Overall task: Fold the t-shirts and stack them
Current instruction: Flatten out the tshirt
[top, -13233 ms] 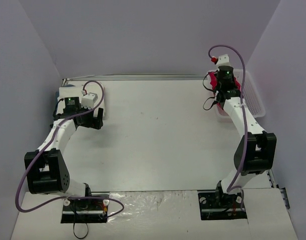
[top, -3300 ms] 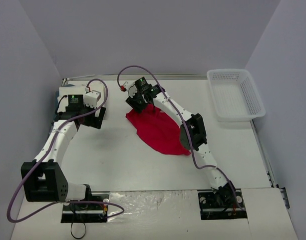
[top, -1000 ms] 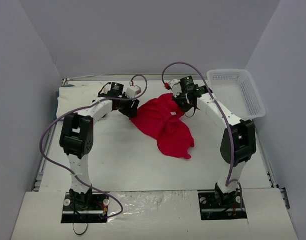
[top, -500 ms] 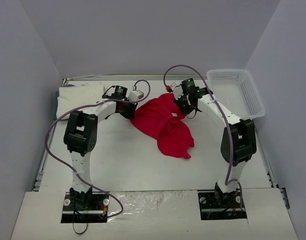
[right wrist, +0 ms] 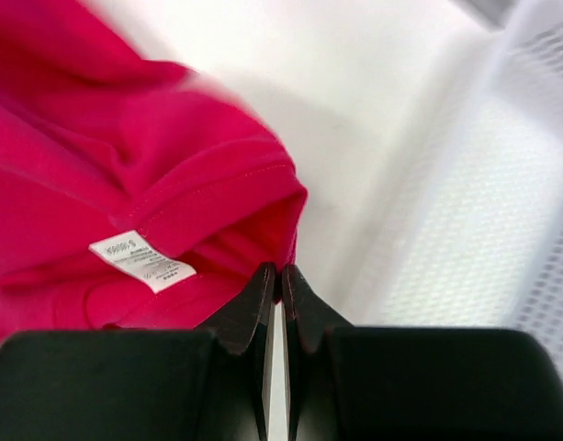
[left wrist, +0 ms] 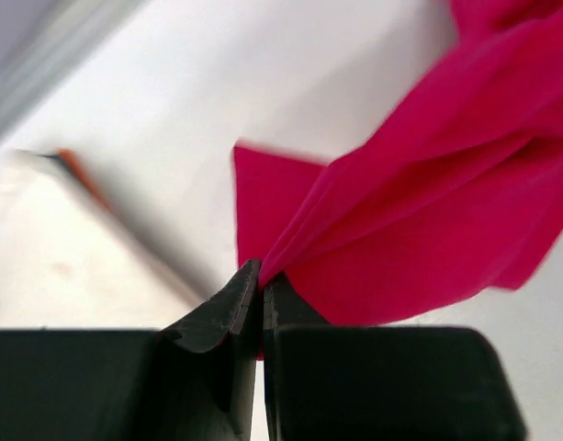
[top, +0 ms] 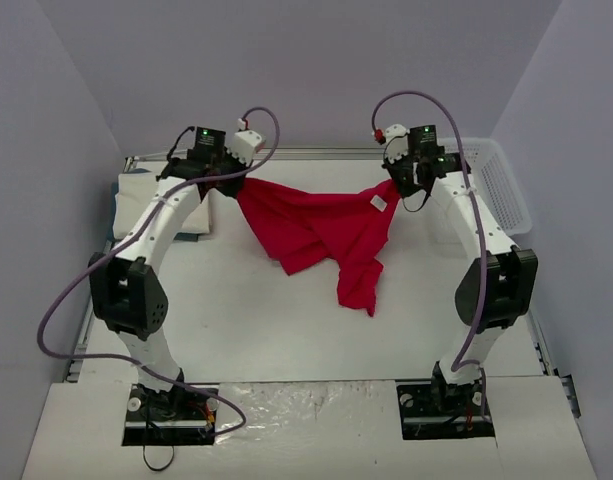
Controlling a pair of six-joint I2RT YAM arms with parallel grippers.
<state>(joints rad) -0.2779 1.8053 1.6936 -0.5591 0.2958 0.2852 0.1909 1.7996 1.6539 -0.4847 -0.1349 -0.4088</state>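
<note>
The red t-shirt [top: 316, 228] hangs stretched between my two grippers above the back of the table, its lower part drooping to the surface. My left gripper [top: 229, 180] is shut on its left edge; the left wrist view shows red cloth [left wrist: 419, 193] pinched at the gripper [left wrist: 261, 274]. My right gripper [top: 396, 186] is shut on the other edge, beside a white label [right wrist: 139, 259], with the cloth [right wrist: 125, 156] caught at the gripper [right wrist: 279, 274]. The white t-shirt [top: 134, 190] lies folded at the back left, partly behind the left arm.
A white mesh basket [top: 501, 195] stands at the back right, close behind the right arm, and fills the right side of the right wrist view as basket mesh [right wrist: 483, 184]. The back wall and its rail [top: 316, 153] run just behind both grippers.
Both grippers rose, moved back and pulled apart. The red shirt went from a heap on the table to a sheet stretched between them. The left gripper closed on its edge.
</note>
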